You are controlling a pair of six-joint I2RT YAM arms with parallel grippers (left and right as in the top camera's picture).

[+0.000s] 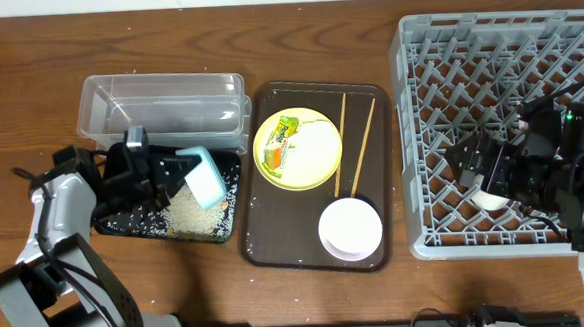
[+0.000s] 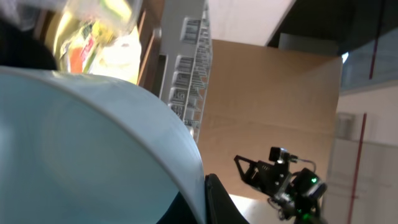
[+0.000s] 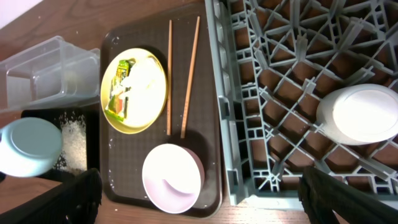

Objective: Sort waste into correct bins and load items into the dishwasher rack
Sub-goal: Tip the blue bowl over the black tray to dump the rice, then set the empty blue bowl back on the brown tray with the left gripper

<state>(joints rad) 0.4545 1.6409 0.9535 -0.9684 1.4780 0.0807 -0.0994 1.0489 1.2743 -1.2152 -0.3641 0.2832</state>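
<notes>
Overhead: two chopsticks (image 1: 355,143), left gripper (image 1: 177,174) pinching one blue bowl (image 1: 205,178), right gripper (image 1: 472,164) unclear.

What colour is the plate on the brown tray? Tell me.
Yellow; the plate shows best in the right wrist view.

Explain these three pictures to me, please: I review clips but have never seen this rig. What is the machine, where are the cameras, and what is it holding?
Two robot arms work at a wooden table. One picture is taken from above; the other two come from cameras on each wrist. From above, the left gripper tips a light blue bowl over a black tray strewn with rice, beside a clear tub. A brown serving tray carries a yellow plate with a snack wrapper, two chopsticks and a white-pink bowl. The right gripper hovers over the grey dishwasher rack, where a white bowl-like item already sits.
</notes>
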